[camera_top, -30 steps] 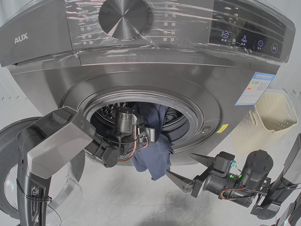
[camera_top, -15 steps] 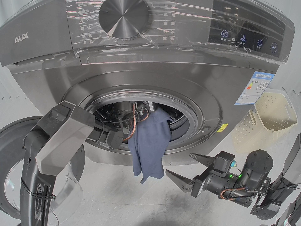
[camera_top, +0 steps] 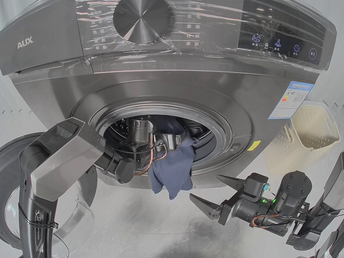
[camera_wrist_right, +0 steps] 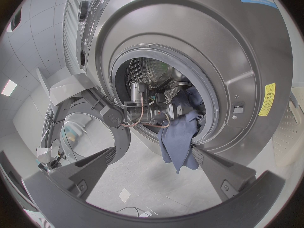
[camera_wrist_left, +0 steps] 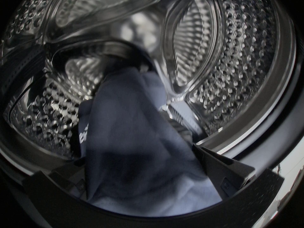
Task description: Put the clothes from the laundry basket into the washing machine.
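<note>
**Navy garment [camera_top: 172, 169] draped at washing machine [camera_top: 215, 86] door**

Head view: the right gripper [camera_top: 204, 187] hung below the machine's opening, fingers wide, empty. Left wrist view: the left gripper [camera_wrist_left: 139, 152] sat inside the drum [camera_wrist_left: 228, 48], fingers wide, navy cloth between them. Right wrist view: the garment's tail dangled outside the opening.

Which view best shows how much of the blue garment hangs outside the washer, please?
The right wrist view: the blue garment drapes over the door rim, tail hanging free. The head view shows the tail too, partly behind the left arm. The left wrist view shows the part inside the drum.
</note>
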Controlling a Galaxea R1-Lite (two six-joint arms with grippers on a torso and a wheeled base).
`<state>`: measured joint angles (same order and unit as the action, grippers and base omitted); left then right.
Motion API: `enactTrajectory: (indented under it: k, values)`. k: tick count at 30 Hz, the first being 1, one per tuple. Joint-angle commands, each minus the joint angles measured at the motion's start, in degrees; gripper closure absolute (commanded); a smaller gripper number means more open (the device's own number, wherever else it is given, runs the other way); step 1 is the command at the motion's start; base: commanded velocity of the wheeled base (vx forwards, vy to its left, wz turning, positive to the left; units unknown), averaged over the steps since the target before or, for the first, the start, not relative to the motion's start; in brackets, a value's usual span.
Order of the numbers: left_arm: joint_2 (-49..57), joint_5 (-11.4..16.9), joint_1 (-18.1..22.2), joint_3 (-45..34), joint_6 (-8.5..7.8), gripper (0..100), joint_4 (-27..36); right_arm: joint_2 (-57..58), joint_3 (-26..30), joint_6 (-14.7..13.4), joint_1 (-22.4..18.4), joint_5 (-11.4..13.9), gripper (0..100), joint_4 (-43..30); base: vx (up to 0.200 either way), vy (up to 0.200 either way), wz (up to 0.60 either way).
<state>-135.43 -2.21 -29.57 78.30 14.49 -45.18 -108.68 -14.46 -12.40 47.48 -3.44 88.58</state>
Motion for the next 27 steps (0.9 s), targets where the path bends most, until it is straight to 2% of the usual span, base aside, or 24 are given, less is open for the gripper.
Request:
enactTrajectory:
  k: [1,5,6,9,14,16,18,23,27]
  values:
    - [3.2,1.8,-1.7,-6.0,-0.78,0,1.8,0.0,0.0,0.0,0.1,0.0,0,0.0,0.0,0.0,0.0]
    - [1.9,1.9,-1.5,-6.0,-2.19,0,2.3,0.0,0.0,0.0,0.2,-0.1,0,0.0,0.0,0.0,0.0]
    - [1.4,1.9,-1.3,-5.8,-2.63,100,2.3,0.0,0.0,0.0,0.2,-0.1,0,0.0,0.0,0.0,0.0]
    - [0.4,1.9,-1.1,-4.7,-3.07,100,2.3,0.0,-0.1,0.0,0.2,-0.1,0,0.1,0.0,0.0,0.0]
    - [-0.1,1.9,-0.8,-2.1,-2.89,100,2.4,0.0,-0.1,0.0,0.2,0.0,0,0.1,0.0,0.0,0.0]
    - [-0.2,1.2,-0.5,1.2,-2.63,100,2.4,0.0,-0.1,0.0,0.2,0.0,0,0.0,0.0,0.0,0.0]
    - [-0.9,0.6,-0.1,4.8,-2.01,100,1.8,0.0,-0.1,0.0,0.2,0.0,0,0.0,0.0,0.0,0.0]
    - [-2.9,-2.5,1.0,12.7,0.71,100,-0.9,0.0,-0.2,0.0,0.2,0.0,0,0.1,0.0,0.0,0.0]
    - [-5.0,-4.4,1.7,16.3,0.97,100,-3.9,-0.1,-0.2,0.0,0.2,0.0,0,0.1,0.0,0.0,0.0]
